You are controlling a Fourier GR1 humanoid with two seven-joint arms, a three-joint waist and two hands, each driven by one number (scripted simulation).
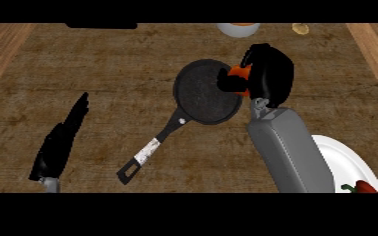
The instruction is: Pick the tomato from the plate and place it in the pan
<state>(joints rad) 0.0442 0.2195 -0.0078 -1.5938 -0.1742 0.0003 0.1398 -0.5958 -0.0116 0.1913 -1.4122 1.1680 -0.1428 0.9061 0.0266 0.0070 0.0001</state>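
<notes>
Right hand was curled round the tomato over the pan's right edge, while the left hand rested with fingers straight.

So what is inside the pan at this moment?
The pan shows only its dark bare bottom; nothing lies in it. The right robot hand, curled round the tomato, covers the pan's right rim, so that small part cannot be seen.

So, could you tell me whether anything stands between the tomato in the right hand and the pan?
Nothing visible does. The right hand holds the tomato at the pan's right rim, and the pan's dark inside shows bare. The left hand rests open, far to the left.
</notes>
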